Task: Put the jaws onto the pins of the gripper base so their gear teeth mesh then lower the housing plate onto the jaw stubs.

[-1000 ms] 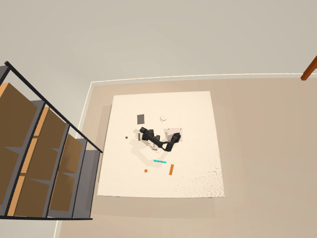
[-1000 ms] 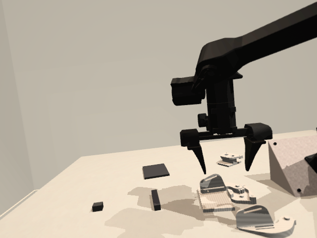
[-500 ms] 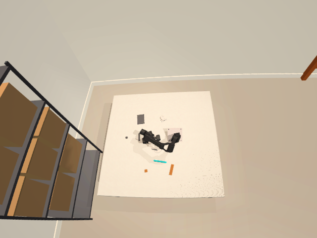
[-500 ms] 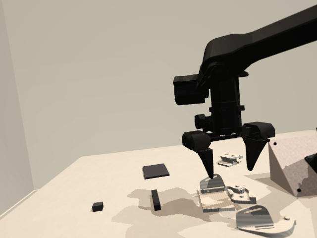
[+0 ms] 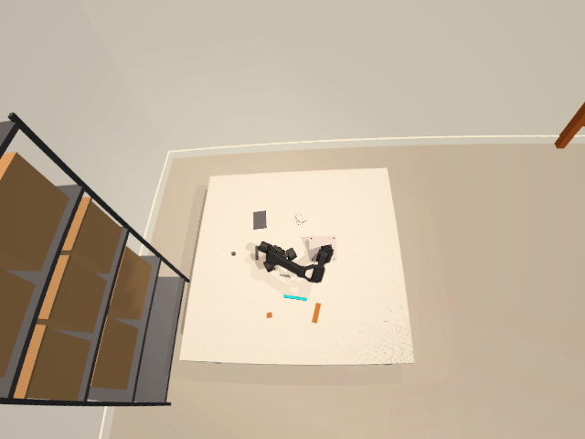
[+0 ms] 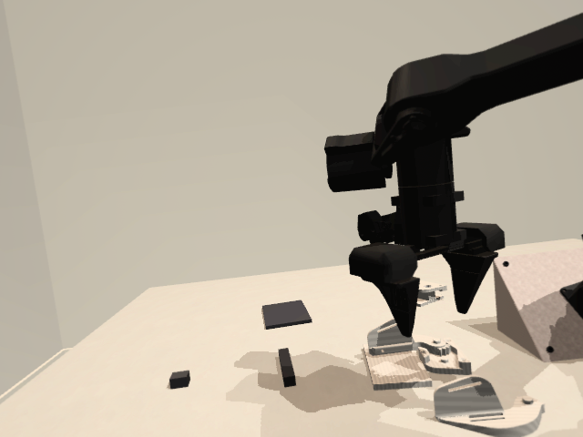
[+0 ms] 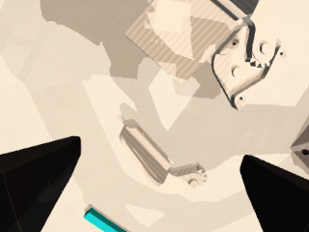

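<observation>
My gripper [image 6: 435, 323] [image 7: 160, 152] is open and empty, pointing down above the parts. A loose pale jaw [image 6: 466, 400] [image 7: 147, 155] lies with its fan-shaped wall upright; in the wrist view it is below and between the fingertips, its toothed end to the right. The gripper base [image 6: 444, 361] [image 7: 223, 60] lies behind it, with round pins or stubs and gear teeth. Another upright fan-shaped wall [image 6: 385, 336] stands beside a ribbed square [image 6: 397, 371] [image 7: 181, 45] at the base; whether this jaw sits on a pin is unclear. A pale part [image 6: 427, 296] [image 5: 300, 218], possibly the housing plate, lies farther back.
A speckled sloped block [image 5: 321, 241] [image 6: 526, 291] stands right of the parts. A dark plate [image 5: 259, 219] [image 6: 286, 314], dark bar [image 5: 256, 252] [image 6: 286, 367] and small dark block [image 5: 233, 253] [image 6: 179, 379] lie left. A cyan bar [image 5: 295, 297] [image 7: 103, 219], orange bar [image 5: 315, 313] and orange cube [image 5: 269, 315] lie nearby.
</observation>
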Tool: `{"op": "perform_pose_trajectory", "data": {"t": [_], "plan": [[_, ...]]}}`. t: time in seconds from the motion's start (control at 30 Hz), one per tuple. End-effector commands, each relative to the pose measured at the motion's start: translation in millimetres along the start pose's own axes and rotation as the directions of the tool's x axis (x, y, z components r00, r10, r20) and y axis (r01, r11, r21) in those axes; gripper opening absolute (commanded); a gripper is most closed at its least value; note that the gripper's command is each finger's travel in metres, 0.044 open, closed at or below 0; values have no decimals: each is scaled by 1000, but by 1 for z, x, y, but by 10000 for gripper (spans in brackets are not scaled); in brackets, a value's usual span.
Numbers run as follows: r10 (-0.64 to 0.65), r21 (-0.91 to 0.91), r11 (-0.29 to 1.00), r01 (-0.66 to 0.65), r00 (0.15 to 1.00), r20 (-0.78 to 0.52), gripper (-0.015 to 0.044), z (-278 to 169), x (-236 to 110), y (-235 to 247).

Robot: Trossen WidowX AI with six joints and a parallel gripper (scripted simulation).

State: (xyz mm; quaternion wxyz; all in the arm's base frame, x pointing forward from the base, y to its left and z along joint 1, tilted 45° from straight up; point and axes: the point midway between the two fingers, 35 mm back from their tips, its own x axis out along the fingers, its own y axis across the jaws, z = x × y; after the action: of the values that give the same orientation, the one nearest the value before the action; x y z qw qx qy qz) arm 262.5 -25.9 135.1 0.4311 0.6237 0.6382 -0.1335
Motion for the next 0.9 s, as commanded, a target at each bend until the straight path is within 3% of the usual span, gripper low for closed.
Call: {"op": "perform_pose_trajectory", "data": {"t": [0.0, 0.87], "plan": [[2, -79, 997, -2, 1000, -4, 440, -7, 0, 1], [3, -579, 815, -9, 1000, -12, 440, -41, -3, 5]]}}
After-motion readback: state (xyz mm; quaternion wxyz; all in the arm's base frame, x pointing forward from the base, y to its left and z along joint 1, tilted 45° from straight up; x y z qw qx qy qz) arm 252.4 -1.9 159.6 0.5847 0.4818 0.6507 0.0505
